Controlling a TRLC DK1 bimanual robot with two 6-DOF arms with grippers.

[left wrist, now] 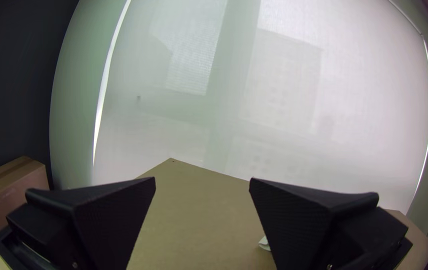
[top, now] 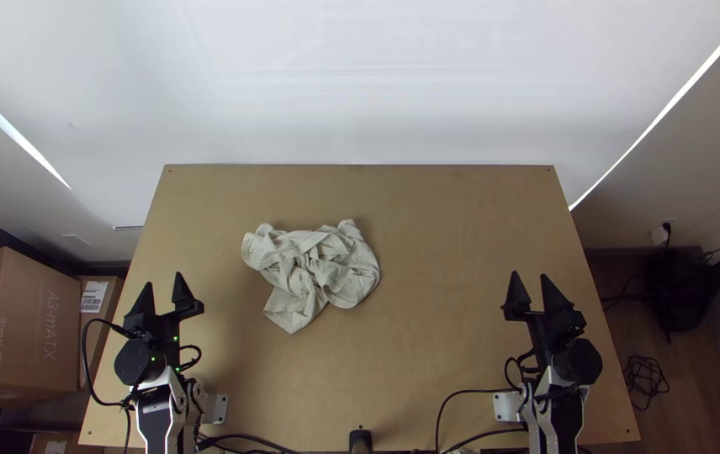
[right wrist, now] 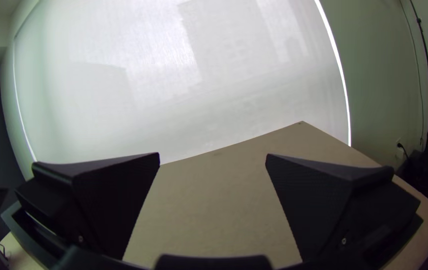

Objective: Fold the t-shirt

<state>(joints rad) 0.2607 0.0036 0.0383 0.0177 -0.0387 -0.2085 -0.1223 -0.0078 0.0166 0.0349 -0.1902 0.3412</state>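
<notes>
The pale grey-beige t-shirt (top: 318,269) lies bunched and wrinkled on the table, left of its middle in the top view, one flap pointing toward the near edge. My left gripper (top: 164,292) stands open to the left of the shirt, apart from it. My right gripper (top: 529,284) is open well to the right of the cloth. In the left wrist view, my left gripper (left wrist: 202,182) has nothing between its fingers, and a small bit of the shirt (left wrist: 264,243) peeks out beside one finger. In the right wrist view, my right gripper (right wrist: 212,157) holds nothing.
The wooden table (top: 444,336) has bare surface between the shirt and the right arm. Black cables (top: 452,399) run along the near edge, near a small black post (top: 361,440). Cardboard boxes (top: 19,324) stand beyond the left edge, a black bag (top: 681,286) beyond the right.
</notes>
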